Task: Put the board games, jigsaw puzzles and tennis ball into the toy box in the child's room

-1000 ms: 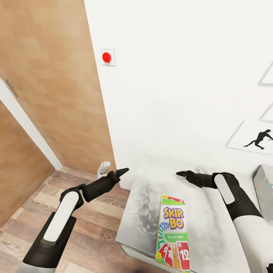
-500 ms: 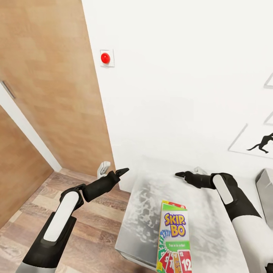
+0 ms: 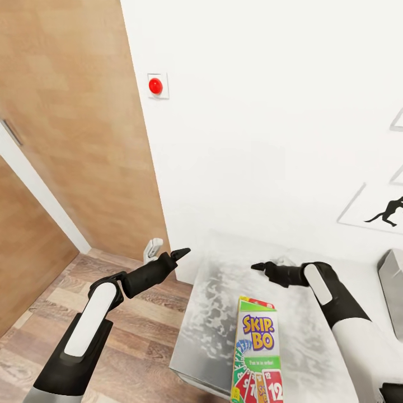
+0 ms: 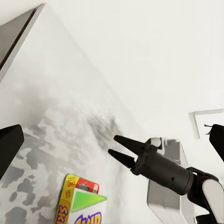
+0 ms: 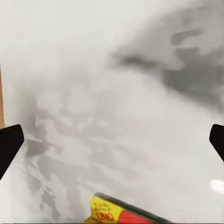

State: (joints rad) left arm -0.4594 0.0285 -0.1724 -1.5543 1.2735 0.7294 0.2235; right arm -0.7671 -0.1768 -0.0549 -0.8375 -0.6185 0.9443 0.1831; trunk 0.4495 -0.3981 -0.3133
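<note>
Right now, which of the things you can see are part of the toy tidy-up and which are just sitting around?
Part of the job:
SKIP-BO box, lying flat on the table
toy box, its edge showing at the right
right gripper, open above the table

Just there:
red wall button
wooden door
wall pictures

A red button (image 3: 155,85) sits on the white wall (image 3: 268,112), beside a wooden door (image 3: 73,129) over wood flooring (image 3: 140,336).
</note>
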